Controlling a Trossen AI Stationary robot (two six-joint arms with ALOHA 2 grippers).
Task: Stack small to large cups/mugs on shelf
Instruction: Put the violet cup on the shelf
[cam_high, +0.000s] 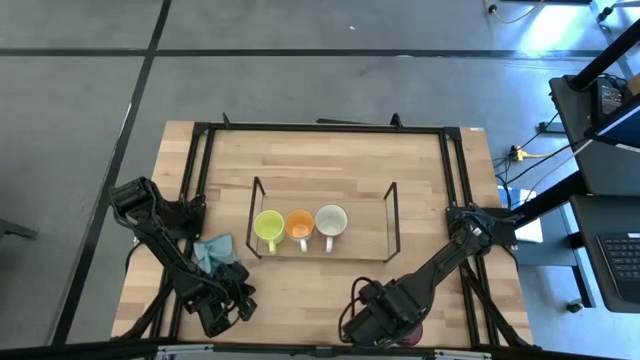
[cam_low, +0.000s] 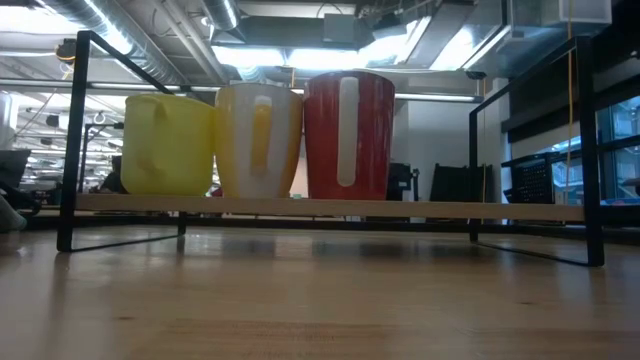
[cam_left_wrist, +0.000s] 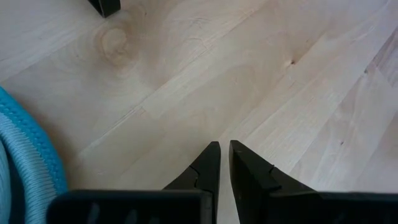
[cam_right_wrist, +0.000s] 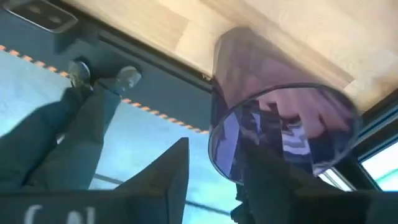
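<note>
The black wire shelf (cam_high: 322, 181) stands mid-table. On its board (cam_low: 450, 210) three mugs rest on their bases side by side: yellow-green (cam_high: 268, 228), orange (cam_high: 299, 226) and red (cam_high: 331, 222), handles toward the near edge. The dark purple cup (cam_right_wrist: 249, 68) stands at the table's near edge, right of centre (cam_high: 413, 337). My right gripper (cam_right_wrist: 217, 146) hangs over it, open, one finger inside the mouth and one outside. My left gripper (cam_left_wrist: 224, 144) is shut on nothing, low over bare wood at the near left (cam_high: 222, 312). My right gripper comes at the purple cup from above, slanting down. Its fingers straddle the cup's wall at the rim (cam_right_wrist: 219, 155), one finger (cam_right_wrist: 273, 180) inside and one (cam_right_wrist: 168, 180) outside. Whether either finger touches the wall, I cannot tell. The cup's base is on the table.
A light blue cloth (cam_high: 215, 250) lies crumpled left of the shelf, close to my left arm. The black table frame (cam_high: 200, 150) runs round the tabletop. The shelf has free room right of the red mug (cam_high: 368, 225). The tabletop ends just behind the purple cup (cam_right_wrist: 93, 124).
</note>
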